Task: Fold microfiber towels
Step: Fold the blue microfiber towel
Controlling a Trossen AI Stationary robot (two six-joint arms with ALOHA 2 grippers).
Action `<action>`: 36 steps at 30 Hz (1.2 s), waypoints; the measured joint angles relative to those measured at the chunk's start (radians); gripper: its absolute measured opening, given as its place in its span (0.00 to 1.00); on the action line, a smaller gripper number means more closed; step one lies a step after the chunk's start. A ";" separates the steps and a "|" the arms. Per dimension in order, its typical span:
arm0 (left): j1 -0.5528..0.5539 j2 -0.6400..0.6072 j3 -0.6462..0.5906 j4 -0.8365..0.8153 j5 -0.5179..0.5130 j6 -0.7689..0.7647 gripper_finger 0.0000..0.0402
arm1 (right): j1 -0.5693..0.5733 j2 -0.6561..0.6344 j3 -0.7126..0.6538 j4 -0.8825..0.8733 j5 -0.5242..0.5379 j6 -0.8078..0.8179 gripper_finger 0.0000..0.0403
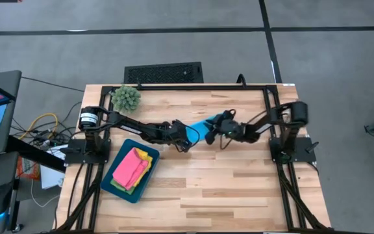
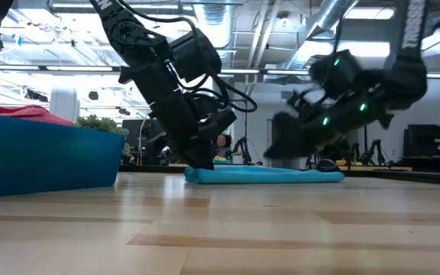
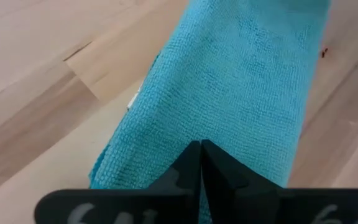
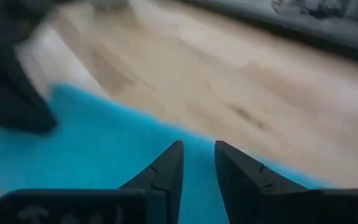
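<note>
Left gripper (image 3: pixel 201 163) is seen with fingers pressed together, tips down on the blue towel (image 1: pixel 199 126) at its left end. Right gripper (image 4: pixel 197 163) is held just above the towel's other end, fingers a little apart with nothing between them. The towel is laid flat mid-table as a narrow folded strip, light blue, looped microfiber weave visible, layered edge showing along one side. Pink towel (image 1: pixel 132 166) is stacked over yellow and green ones in the tray (image 1: pixel 123 190), near the table's left edge.

Right gripper (image 4: pixel 197 163), fingers slightly parted, above the light blue towel (image 4: pixel 98 155); seemingly not touching.
</note>
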 joint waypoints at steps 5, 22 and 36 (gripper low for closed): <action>-0.004 0.000 0.000 0.004 -0.001 -0.012 0.01 | 0.014 0.201 0.067 0.082 0.033 0.053 0.29; -0.038 0.000 0.001 0.005 0.004 0.040 0.01 | 0.019 0.045 0.105 0.146 0.031 -0.097 0.29; -0.043 -0.001 0.001 0.005 -0.005 0.055 0.01 | -0.003 0.327 0.186 0.191 0.038 0.053 0.29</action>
